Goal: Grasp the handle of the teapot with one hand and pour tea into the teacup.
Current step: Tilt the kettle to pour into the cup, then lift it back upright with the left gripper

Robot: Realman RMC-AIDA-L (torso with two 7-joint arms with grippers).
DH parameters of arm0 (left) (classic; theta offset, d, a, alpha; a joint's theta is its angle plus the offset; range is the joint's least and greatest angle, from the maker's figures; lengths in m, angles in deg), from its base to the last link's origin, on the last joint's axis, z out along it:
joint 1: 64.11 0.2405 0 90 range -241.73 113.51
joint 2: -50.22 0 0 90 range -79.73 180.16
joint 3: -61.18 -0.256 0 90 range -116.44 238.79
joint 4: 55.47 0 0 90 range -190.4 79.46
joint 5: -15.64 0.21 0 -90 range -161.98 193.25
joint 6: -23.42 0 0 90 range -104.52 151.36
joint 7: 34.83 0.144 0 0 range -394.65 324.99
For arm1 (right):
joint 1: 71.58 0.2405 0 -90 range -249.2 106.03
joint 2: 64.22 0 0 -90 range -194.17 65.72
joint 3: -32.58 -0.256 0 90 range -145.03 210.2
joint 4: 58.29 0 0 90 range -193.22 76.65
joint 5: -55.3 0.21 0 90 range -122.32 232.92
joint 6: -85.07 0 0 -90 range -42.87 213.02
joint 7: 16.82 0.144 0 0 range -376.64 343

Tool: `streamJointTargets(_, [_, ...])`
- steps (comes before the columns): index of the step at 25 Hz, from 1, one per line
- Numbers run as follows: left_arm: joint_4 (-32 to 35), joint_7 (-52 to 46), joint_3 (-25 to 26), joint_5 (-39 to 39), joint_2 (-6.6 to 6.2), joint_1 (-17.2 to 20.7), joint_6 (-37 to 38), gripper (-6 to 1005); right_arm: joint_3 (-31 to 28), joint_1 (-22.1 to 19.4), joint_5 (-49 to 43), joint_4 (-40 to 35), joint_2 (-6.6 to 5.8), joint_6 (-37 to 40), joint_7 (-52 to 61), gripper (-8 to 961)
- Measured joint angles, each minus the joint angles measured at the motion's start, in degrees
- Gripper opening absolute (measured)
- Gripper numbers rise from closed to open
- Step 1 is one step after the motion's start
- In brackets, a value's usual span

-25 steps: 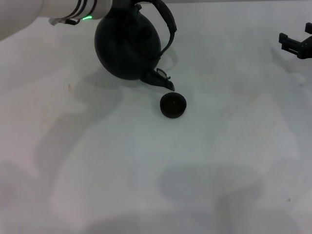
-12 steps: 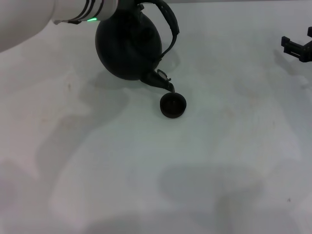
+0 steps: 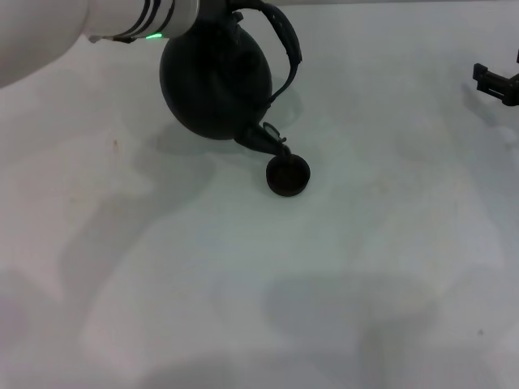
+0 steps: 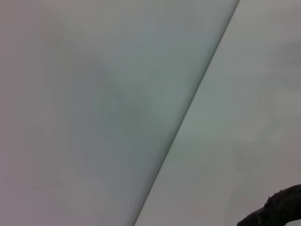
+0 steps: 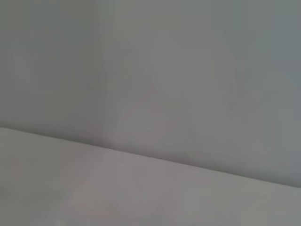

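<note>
At the far left of the head view, the robot's white left arm [image 3: 73, 24], ringed with black bands and showing a small green light, reaches in from the upper corner. Its gripper is hidden behind the arm's end and the pot, so how wide it stands cannot be told from these views, but it is gripping the teapot by its handle; the arm ends right at the pot's upper left side, where the bail begins.

Just right of the arm's end hangs the large round matte black teapot [image 3: 215, 81], tipped forward so that its short curved spout [image 3: 263, 138] points down and to the right. The black arched handle [image 3: 285, 44] curves out over the pot's upper right, away from the arm. In the left wrist view only a dark sliver shows at one corner, too little to name.

Below and right of the spout, farther from the arm than the pot itself, sits the tiny round black handleless teacup [image 3: 288, 175] on the pale grey-white table [image 3: 243, 284]. The spout's tip is directly over the cup's near rim, very close to it; whether they touch cannot be made out.

Well apart, at the far right edge, the black right gripper [image 3: 496, 83] is partly cut off, away from both pot and cup; it is open wide.
</note>
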Motion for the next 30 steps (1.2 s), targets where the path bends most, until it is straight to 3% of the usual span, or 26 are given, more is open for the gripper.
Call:
streamJointTargets(17, [1.82,2.28,0.55,0.09,-0.47,0.57,3.32,124,-1.11,0.12,0.74,-0.01,0.05,0.21,-0.07,845])
streamJointTargets(30, [0.81,3.70,1.19,0.18,-0.55,-1.10,4.01,124,-1.24,0.36,0.80,0.88,0.18,-0.01,-0.35,845])
